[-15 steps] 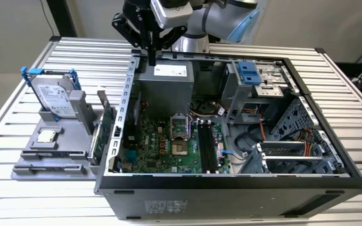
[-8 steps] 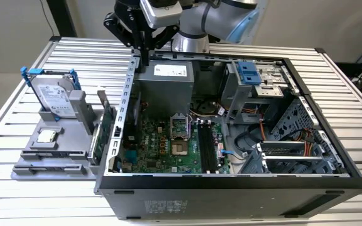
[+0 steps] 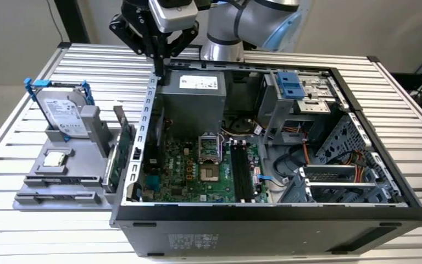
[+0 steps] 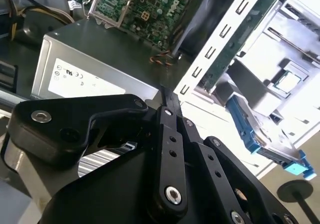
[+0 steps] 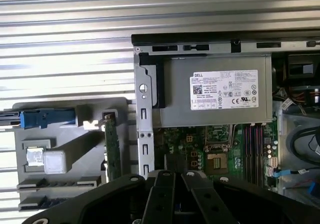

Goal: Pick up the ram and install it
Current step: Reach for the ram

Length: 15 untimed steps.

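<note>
My gripper [image 3: 160,61] hangs above the back corner of the open computer case [image 3: 270,212], over the edge between the case wall and the grey power supply [image 3: 191,102]. Its black fingers [image 4: 171,104] are pressed together with nothing between them, and in the first wrist view the gripper [image 5: 175,165] points down at the motherboard [image 5: 200,149]. Nothing lies in the front slots of the grey holder [image 3: 28,199], at the exterior view's left and well away from the gripper. The black memory slots [image 3: 242,170] run along the motherboard.
The holder carries a silver hard drive [image 3: 63,113] in a blue frame, an upright green card [image 3: 123,148] and a small square chip [image 3: 52,159]. Inside the case are cables and a metal drive cage [image 3: 343,181]. The case and holder stand on a ribbed metal table [image 3: 20,242].
</note>
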Motion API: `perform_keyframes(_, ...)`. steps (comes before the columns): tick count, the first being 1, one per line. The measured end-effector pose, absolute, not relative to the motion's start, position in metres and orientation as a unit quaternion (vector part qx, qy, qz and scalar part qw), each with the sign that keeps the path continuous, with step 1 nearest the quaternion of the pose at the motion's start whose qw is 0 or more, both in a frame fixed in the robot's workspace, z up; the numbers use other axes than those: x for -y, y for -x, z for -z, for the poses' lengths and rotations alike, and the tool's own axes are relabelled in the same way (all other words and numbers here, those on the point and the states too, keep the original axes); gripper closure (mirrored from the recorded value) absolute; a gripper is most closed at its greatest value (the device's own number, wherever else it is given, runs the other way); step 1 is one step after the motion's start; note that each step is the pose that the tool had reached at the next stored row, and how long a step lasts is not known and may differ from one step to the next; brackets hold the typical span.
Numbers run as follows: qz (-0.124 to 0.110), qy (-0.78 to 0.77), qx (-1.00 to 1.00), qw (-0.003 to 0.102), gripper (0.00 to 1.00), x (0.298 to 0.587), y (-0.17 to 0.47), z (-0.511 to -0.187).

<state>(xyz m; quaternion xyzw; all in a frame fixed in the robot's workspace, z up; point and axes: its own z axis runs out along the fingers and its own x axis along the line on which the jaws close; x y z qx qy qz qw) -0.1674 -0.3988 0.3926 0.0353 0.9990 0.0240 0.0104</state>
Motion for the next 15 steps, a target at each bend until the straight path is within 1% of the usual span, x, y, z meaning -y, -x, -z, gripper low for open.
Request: perform_keyframes(15,-0.024,-0.035,-0.999,0.010,1.00,0.399,0.199,-0.393)
